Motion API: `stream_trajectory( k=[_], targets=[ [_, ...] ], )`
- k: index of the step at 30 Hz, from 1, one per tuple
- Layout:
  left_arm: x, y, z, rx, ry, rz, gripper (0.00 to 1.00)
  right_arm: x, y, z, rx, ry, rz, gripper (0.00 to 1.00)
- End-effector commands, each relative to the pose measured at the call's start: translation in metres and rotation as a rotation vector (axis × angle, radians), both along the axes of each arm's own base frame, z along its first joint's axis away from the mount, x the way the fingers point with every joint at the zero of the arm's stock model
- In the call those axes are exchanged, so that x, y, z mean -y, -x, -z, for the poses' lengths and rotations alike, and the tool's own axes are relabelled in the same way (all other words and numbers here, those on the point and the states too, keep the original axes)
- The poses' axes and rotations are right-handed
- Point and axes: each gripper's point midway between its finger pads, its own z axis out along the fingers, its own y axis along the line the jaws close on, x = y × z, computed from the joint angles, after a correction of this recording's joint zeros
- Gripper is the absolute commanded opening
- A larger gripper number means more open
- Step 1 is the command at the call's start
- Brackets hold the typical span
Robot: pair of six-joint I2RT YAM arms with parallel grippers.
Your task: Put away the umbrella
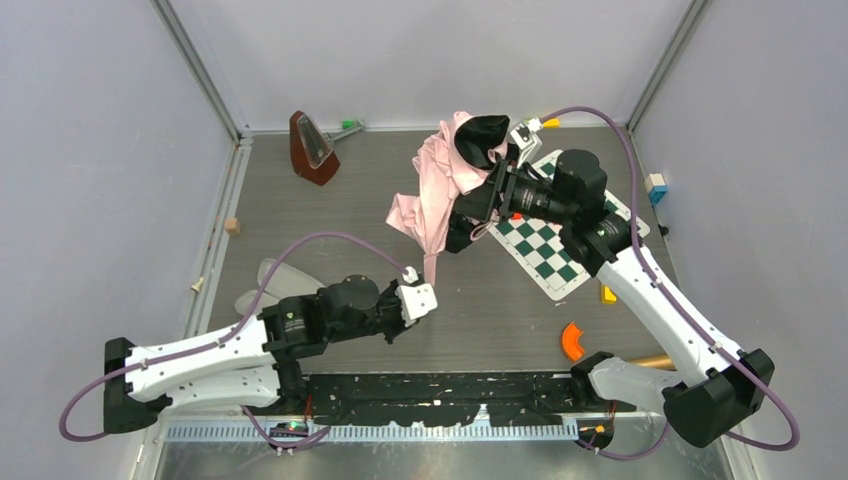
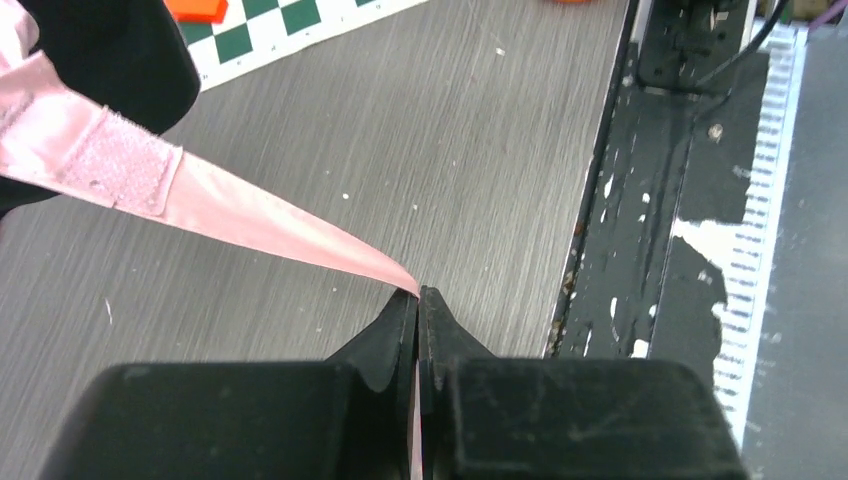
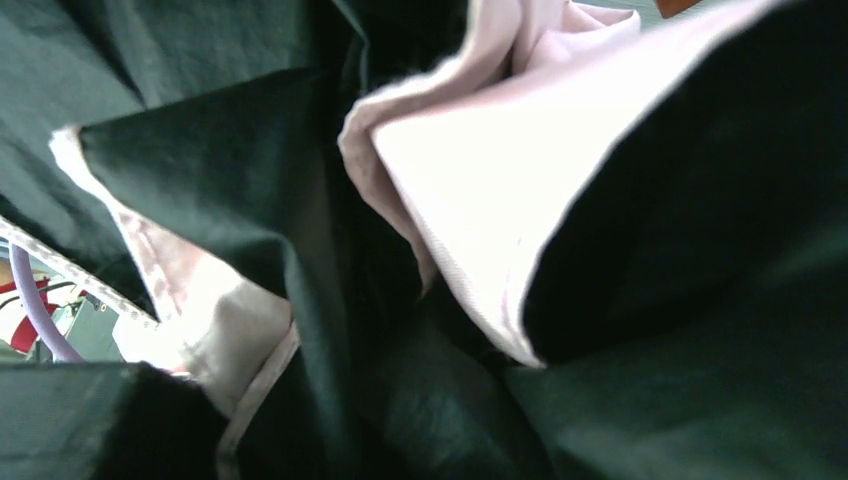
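Observation:
The umbrella (image 1: 440, 175) hangs bunched above the back middle of the table, pale pink folds on the left and black canopy at the top. My right gripper (image 1: 470, 222) presses into its right side and holds it up. Pink and black fabric (image 3: 470, 180) fills the right wrist view and hides the fingers. A pink strap (image 1: 432, 262) runs down from the bundle to my left gripper (image 1: 430, 288). In the left wrist view the strap (image 2: 240, 210), with its velcro patch (image 2: 125, 165), ends pinched between the shut tips of my left gripper (image 2: 420, 295).
A green and white chessboard mat (image 1: 545, 250) lies under the right arm. A brown metronome (image 1: 313, 148) stands at the back left. An orange curved piece (image 1: 572, 341) and a yellow block (image 1: 608, 294) lie front right. White plastic pieces (image 1: 275, 280) lie beside the left arm.

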Motion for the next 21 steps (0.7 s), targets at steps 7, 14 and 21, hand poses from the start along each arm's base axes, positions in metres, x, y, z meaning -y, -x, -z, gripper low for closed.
stream_trajectory(
  k=[7, 14, 21],
  targets=[
    [0.006, 0.004, -0.083, -0.122, 0.456, -0.089, 0.0, 0.01, 0.015, -0.059, 0.129, -0.132, -0.087, 0.05],
    [-0.007, 0.02, -0.092, -0.261, 0.61, -0.046, 0.0, 0.013, 0.03, -0.059, 0.117, -0.122, -0.135, 0.05],
    [0.001, 0.026, -0.073, -0.375, 0.574, -0.044, 0.08, 0.018, 0.054, -0.079, 0.125, -0.142, -0.196, 0.05]
  ],
)
